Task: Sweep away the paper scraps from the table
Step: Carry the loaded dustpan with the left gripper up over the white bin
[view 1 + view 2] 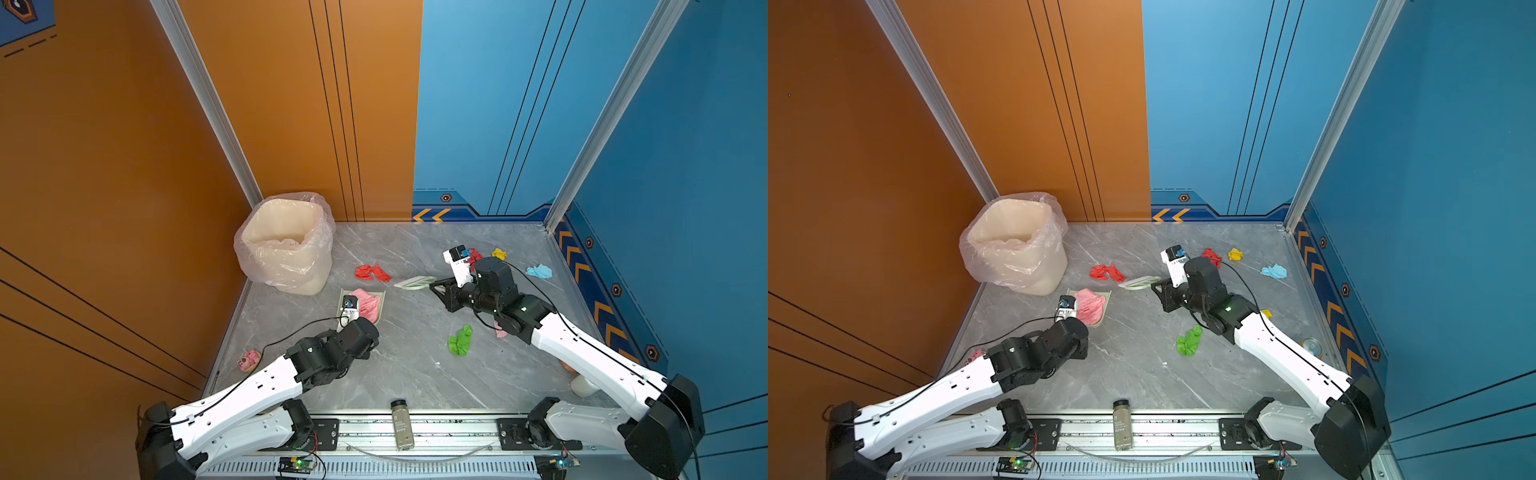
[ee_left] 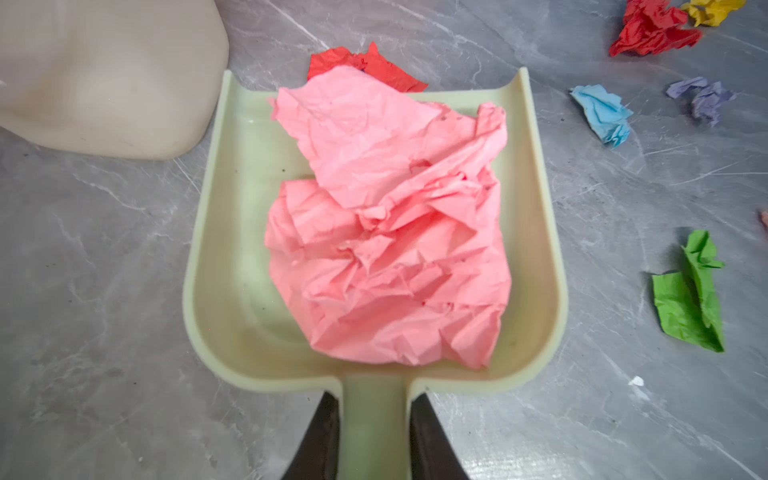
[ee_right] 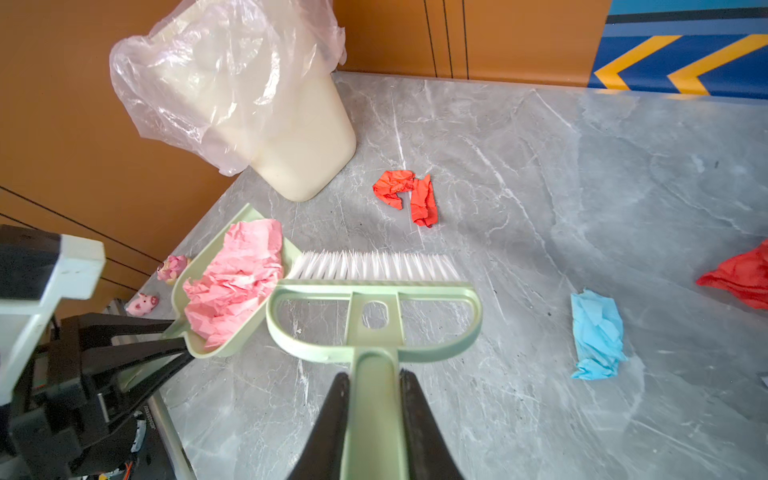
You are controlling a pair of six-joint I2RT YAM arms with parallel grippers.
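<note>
Your left tool (image 2: 374, 399) clamps the dustpan (image 2: 224, 249) handle, pink scrap (image 2: 386, 232) inside; your right tool (image 3: 376, 374) clamps the brush (image 3: 374, 291) handle.

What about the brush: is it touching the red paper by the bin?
Apart. The right wrist view shows bare table between brush and red paper.

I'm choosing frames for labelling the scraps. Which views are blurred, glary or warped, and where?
Left wrist view: pink scrap in the dustpan sharp, left gripper blurred up close, a glare patch on the table. Right wrist view: brush crisp, bin leaning, seemingly from wide-angle distortion. Both top views: even light, faint shadows, green scrap slightly soft.
</note>
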